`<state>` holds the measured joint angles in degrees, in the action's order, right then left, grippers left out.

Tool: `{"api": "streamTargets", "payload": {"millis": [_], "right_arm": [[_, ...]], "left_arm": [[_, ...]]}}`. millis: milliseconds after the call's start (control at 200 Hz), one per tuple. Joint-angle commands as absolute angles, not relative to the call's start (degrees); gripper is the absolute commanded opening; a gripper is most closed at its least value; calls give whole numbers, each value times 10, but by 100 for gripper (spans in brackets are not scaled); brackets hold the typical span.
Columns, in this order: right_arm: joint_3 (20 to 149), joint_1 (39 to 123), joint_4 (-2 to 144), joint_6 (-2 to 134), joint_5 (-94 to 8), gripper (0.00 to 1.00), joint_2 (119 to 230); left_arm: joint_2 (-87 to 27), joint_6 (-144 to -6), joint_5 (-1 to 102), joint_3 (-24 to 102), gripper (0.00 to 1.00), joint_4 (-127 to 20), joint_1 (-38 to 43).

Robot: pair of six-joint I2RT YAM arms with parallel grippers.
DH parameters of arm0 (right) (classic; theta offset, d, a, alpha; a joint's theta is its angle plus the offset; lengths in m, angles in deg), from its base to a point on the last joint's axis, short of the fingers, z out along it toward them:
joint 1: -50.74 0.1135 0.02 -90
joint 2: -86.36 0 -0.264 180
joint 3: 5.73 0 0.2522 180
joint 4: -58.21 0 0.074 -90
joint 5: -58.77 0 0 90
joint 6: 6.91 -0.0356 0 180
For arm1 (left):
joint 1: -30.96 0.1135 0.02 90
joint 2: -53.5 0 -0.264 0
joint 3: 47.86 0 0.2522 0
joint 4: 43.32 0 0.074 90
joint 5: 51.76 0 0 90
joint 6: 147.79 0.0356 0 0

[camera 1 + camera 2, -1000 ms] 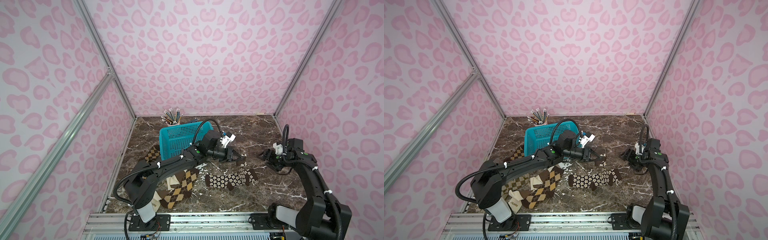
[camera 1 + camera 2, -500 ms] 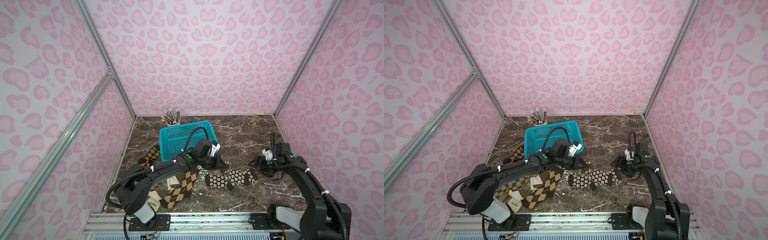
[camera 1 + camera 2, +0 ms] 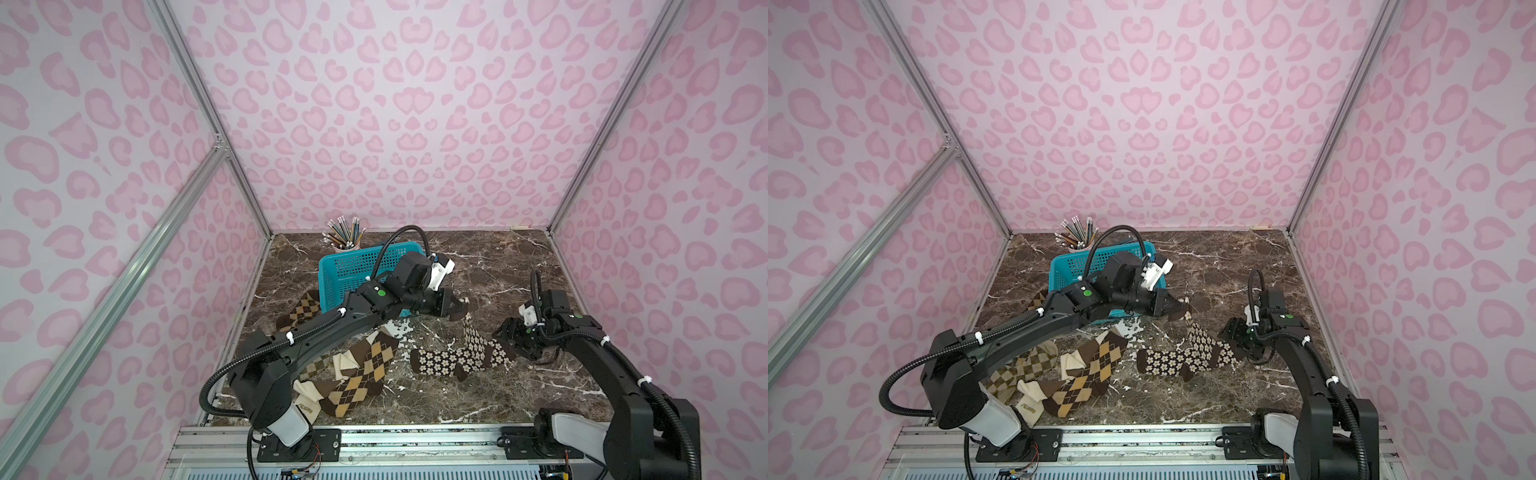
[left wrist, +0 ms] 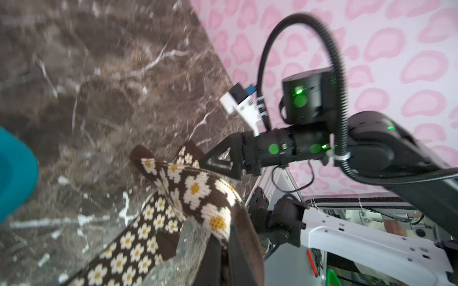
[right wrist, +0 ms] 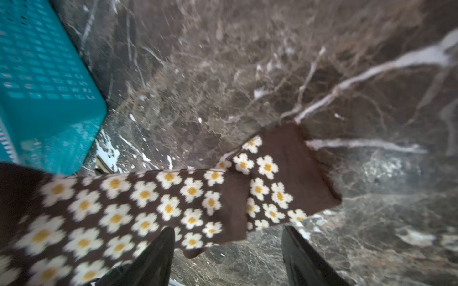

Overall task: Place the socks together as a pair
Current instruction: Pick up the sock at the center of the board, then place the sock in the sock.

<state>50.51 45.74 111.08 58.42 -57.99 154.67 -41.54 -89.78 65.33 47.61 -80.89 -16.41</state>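
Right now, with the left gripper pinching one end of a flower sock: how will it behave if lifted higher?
Probably floppy: the flower sock hangs limp from the left gripper, its lower end lying on the table. Likely to drag its mate, which it overlaps. The coarse knit probably won't slip.

flower socks (image 5: pixel 148 198): soft knit cloth | basket (image 5: pixel 37 62): perforated plastic | table (image 5: pixel 223 74): smooth marble-look | rail (image 3: pixel 374 434): brushed metal

Left claw (image 3: pixel 1177 310) pinches one flowered sock (image 3: pixel 1200 340) by its end; right claw (image 3: pixel 1235 336) gapes at its 3 o'clock
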Motion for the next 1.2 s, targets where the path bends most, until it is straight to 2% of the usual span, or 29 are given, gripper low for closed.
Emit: {"api": "streamTargets", "payload": {"millis": [0,225,345,570,760,895,1195], "right_arm": [[534,450,1089,578,-590,75,1549],[561,422,1060,573,-600,84,1530],[561,384,1057,575,-611,84,1522],[566,320,1083,605,-619,84,1503],[563,316,1092,611,-616,84,1511],[552,320,1105,617,-615,83,1539],[574,480,1086,603,-562,82,1649]], "left_arm": [[-437,-781,592,562,6,-893,-168],[-518,-648,490,719,10,-990,-217],[-567,-587,463,729,10,-996,-255],[-547,-531,444,602,10,-962,-329],[-498,-508,402,488,11,-966,-389],[-466,-528,351,410,11,-971,-402],[-444,-604,214,283,13,-967,-406]]}}
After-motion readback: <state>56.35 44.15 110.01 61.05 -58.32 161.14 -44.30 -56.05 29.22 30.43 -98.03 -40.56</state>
